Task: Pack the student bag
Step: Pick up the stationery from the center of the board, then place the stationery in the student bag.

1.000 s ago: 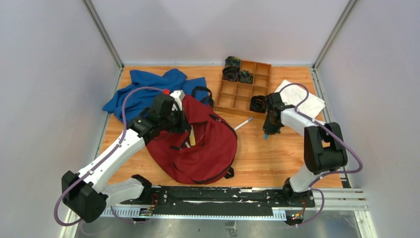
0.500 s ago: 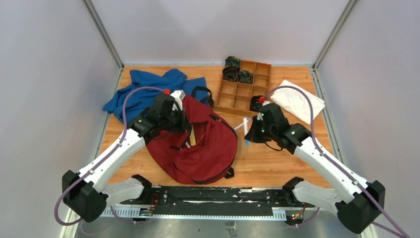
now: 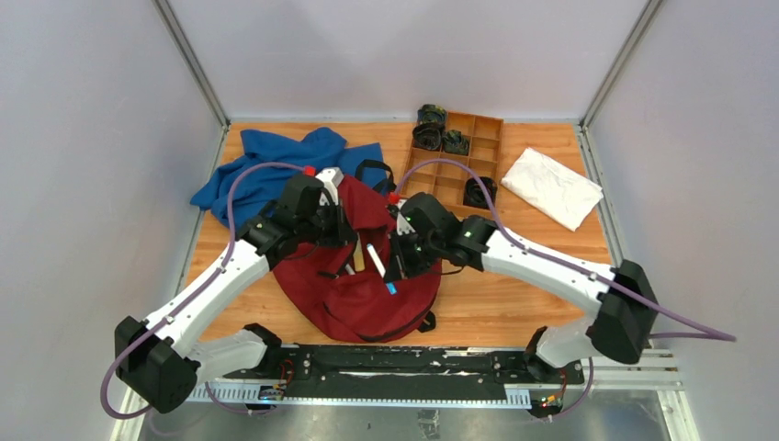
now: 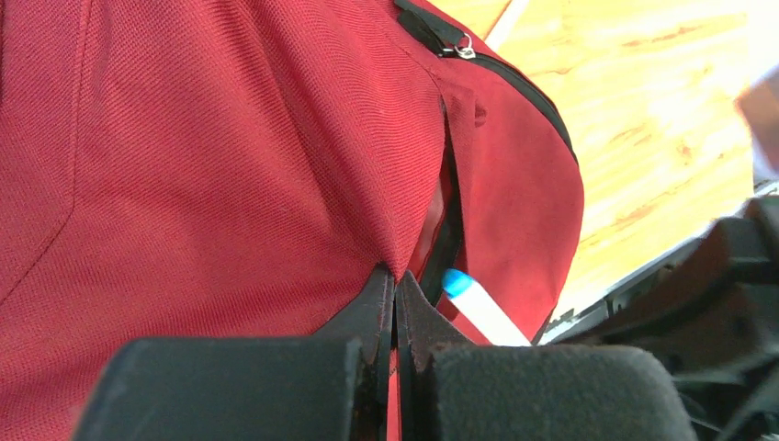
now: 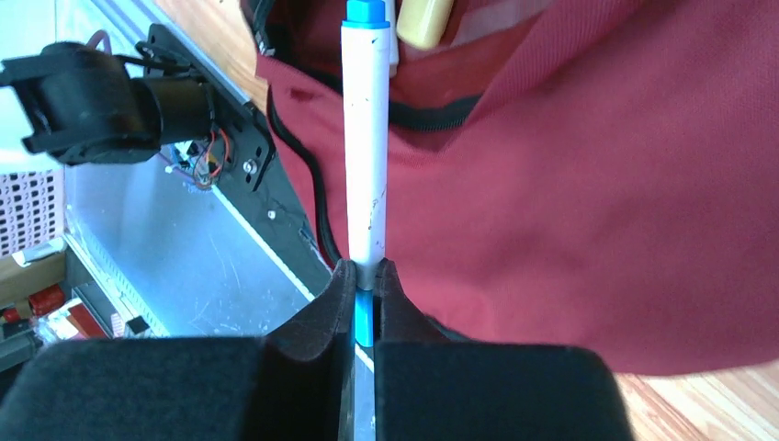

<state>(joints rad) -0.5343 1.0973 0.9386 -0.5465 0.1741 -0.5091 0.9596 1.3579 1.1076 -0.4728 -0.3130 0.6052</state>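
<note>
Hovering over the backpack (image 3: 390, 299) on the table (image 3: 514, 303), the right gripper (image 5: 366, 272) is clamping a pen (image 5: 366, 147) while the left gripper (image 4: 397, 287) is pinching the opening's edge; next, the pen needs lowering inside.

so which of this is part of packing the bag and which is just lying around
In use: student bag, pinched by left gripper; white pen in right gripper.
Lying about: blue cloth, wooden tray, white folded cloth.
</note>
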